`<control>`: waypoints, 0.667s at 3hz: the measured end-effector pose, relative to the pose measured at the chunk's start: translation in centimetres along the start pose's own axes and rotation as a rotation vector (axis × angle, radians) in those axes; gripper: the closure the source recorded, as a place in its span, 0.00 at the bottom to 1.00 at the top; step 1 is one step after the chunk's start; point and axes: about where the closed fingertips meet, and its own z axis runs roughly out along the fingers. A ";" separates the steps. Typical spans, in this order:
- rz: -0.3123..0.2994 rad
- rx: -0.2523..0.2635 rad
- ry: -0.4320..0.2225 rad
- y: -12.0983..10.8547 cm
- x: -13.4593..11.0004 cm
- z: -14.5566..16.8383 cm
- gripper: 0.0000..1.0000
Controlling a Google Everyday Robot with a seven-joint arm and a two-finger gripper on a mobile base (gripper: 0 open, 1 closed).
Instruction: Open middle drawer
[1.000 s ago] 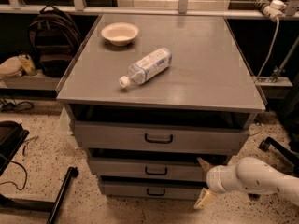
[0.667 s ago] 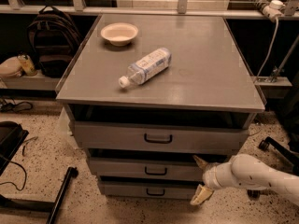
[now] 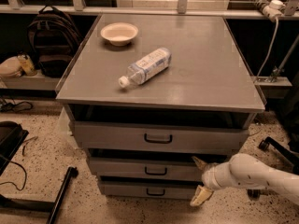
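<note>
The grey cabinet has three drawers. The middle drawer (image 3: 126, 169) has a medium-height grey front with a small dark wire handle (image 3: 155, 171) at its centre, and it stands slightly out of the cabinet. My gripper (image 3: 200, 179) is at the right end of that drawer front, to the right of the handle. It is open, with one cream fingertip (image 3: 199, 162) at the drawer's top edge and the other low by the bottom drawer. It holds nothing. My white arm (image 3: 252, 174) comes in from the lower right.
The taller top drawer (image 3: 107, 136) and the thin bottom drawer (image 3: 121, 189) sit above and below. A water bottle (image 3: 145, 66) and a bowl (image 3: 119, 33) lie on the cabinet top. A backpack (image 3: 51, 41) is at the left, and a black stand (image 3: 60, 192) is on the floor.
My gripper and arm have moved a little to the left, closer to the right end of the middle drawer front. The drawers have not moved.
</note>
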 end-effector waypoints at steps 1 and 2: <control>0.018 -0.033 0.023 0.6 0.3 0.1 0.00; 0.035 -0.073 0.042 1.5 0.5 0.0 0.00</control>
